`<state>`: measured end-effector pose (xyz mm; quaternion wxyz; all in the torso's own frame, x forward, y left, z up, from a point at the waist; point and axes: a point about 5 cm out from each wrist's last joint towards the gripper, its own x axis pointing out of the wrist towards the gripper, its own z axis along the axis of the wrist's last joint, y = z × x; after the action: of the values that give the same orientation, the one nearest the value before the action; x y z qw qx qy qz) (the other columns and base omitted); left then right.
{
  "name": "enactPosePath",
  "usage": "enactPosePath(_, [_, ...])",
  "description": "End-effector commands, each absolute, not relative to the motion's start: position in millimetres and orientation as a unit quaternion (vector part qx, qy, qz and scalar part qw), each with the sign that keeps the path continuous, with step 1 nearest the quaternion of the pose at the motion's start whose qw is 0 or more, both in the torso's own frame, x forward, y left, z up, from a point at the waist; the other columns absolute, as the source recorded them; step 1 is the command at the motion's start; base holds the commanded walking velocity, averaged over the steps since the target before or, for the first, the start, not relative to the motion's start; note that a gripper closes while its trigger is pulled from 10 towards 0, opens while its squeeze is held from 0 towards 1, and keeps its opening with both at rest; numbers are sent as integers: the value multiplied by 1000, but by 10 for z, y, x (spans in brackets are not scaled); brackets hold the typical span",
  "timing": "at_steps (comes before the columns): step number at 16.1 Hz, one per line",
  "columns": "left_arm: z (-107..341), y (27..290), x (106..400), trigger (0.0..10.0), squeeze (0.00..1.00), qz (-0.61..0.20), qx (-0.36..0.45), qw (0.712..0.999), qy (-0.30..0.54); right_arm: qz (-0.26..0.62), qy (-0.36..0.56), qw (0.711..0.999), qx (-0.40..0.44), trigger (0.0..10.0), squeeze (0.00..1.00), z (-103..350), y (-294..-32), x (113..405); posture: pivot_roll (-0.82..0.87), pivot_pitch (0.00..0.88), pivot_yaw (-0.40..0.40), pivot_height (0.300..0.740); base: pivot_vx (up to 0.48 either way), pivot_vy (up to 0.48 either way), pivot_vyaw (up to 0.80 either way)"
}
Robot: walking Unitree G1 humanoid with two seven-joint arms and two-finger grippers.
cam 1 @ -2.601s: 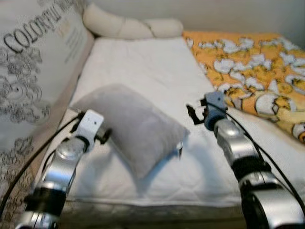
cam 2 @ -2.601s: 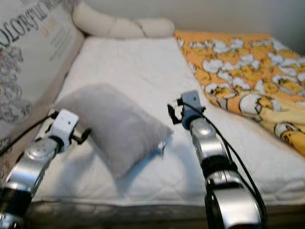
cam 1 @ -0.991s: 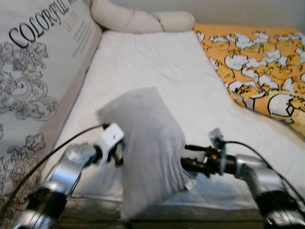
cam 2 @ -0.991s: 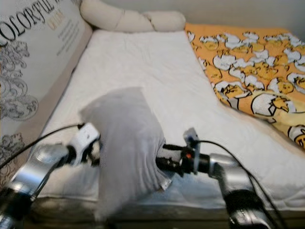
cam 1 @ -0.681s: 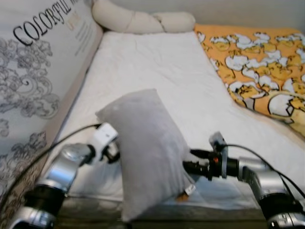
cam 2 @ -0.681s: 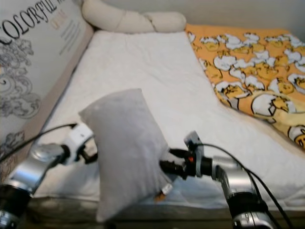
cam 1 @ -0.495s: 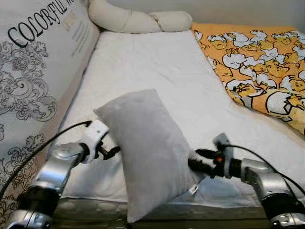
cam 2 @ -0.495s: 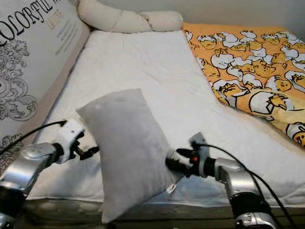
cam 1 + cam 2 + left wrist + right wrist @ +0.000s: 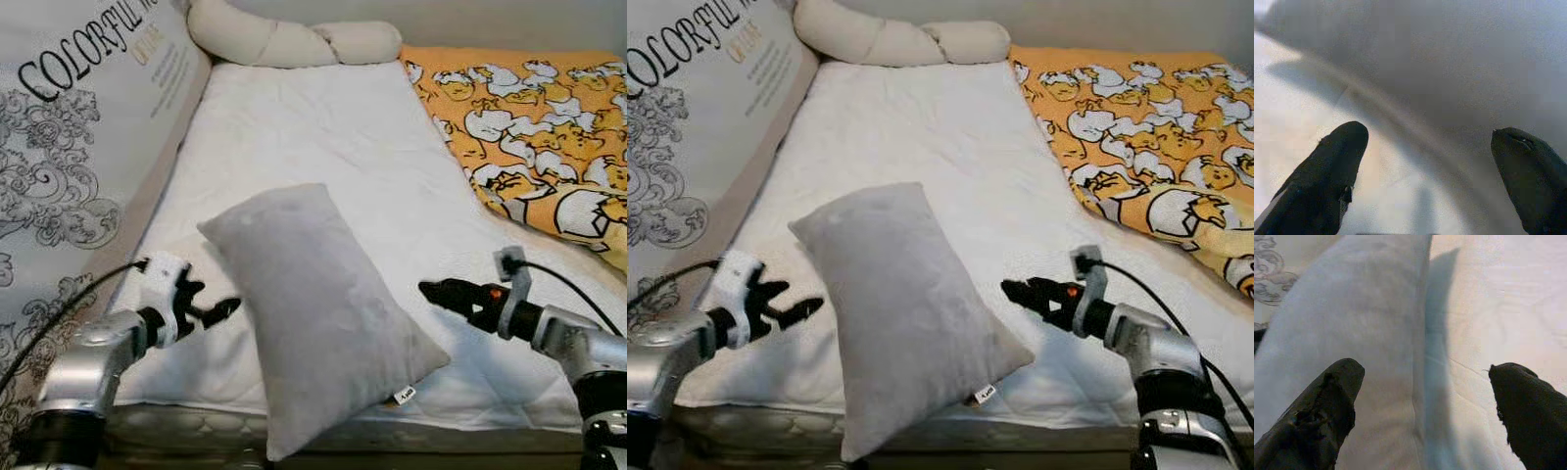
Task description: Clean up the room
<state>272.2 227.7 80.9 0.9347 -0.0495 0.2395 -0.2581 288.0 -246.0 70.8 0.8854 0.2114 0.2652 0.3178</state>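
Released just now: grey pillow [image 9: 313, 313] dropped onto mattress edge [image 9: 323, 157], left gripper [image 9: 211, 311] and right gripper [image 9: 441, 292] both spread empty, placement probably not done yet.

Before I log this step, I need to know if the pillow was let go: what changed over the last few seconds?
The right gripper had squeezed the grey pillow and turned it on the bed; now it has released it and both grippers have drawn apart, open. The pillow lies over the white mattress edge. The orange duvet stayed put.
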Motion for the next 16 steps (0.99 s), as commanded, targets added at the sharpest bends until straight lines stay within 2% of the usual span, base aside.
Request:
enactPosePath(1, [857, 2266, 2709, 10000, 1000, -266, -89, 932, 228, 335, 243, 887, 206, 10000, 1000, 802, -2450, 2918, 64, 0, 39, 740, 0, 0, 0])
enactPosePath(2, [859, 2221, 2669, 10000, 1000, -283, -164, 916, 233, 344, 229, 889, 198, 10000, 1000, 795, -2409, 2944, 64, 0, 39, 740, 0, 0, 0])
enactPosePath(4, [794, 2124, 2602, 10000, 1000, -313, -229, 888, 246, 337, 226, 894, 193, 10000, 1000, 717, -2310, 3000, 72, 0, 35, 740, 0, 0, 0])
enactPosePath(5, [706, 2095, 2599, 10000, 1000, -304, -240, 884, 262, 334, 234, 891, 201, 10000, 1000, 669, -2233, 3022, 82, 0, 27, 740, 0, 0, 0])
enactPosePath(7, [556, 1967, 2632, 10000, 1000, -325, -288, 857, 277, 321, 253, 884, 228, 10000, 1000, 547, -2002, 3089, 84, 0, 26, 740, 0, 0, 0])
enactPosePath(8, [567, 1894, 2637, 10000, 1000, -350, -289, 847, 277, 316, 264, 888, 206, 10000, 1000, 488, -1922, 3104, 83, 0, 29, 740, 0, 0, 0])
enactPosePath(10, [518, 1808, 2647, 10000, 1000, -369, -282, 833, 302, 320, 304, 876, 193, 10000, 1000, 372, -1786, 3086, 81, 0, 30, 740, 0, 0, 0])
enactPosePath(11, [431, 1770, 2691, 10000, 1000, -356, -269, 836, 320, 322, 328, 870, 175, 10000, 0, 305, -1706, 3068, 84, 0, 24, 740, 0, 0, 0])
enactPosePath(12, [378, 1731, 2731, 10000, 902, -351, -259, 838, 328, 316, 336, 877, 134, 10000, 0, 258, -1667, 3068, 84, 0, 21, 740, 0, 0, 0])
enactPosePath(13, [380, 1712, 2749, 10000, 725, -353, -262, 839, 321, 316, 335, 878, 132, 10000, 0, 248, -1654, 3066, 83, 0, 21, 740, 0, 0, 0])
enactPosePath(14, [403, 1676, 2786, 10000, 306, -356, -275, 838, 307, 312, 331, 880, 136, 10000, 0, 239, -1634, 3071, 84, 0, 21, 740, 0, 0, 0])
enactPosePath(15, [407, 1647, 2791, 10000, 47, -365, -270, 837, 306, 310, 327, 881, 148, 2980, 0, 240, -1622, 3075, 82, 0, 22, 740, 0, 0, 0])
enactPosePath(16, [386, 1607, 2773, 9059, 0, -378, -252, 834, 314, 310, 329, 878, 155, 0, 0, 229, -1611, 3066, 81, 0, 23, 740, 0, 0, 0])
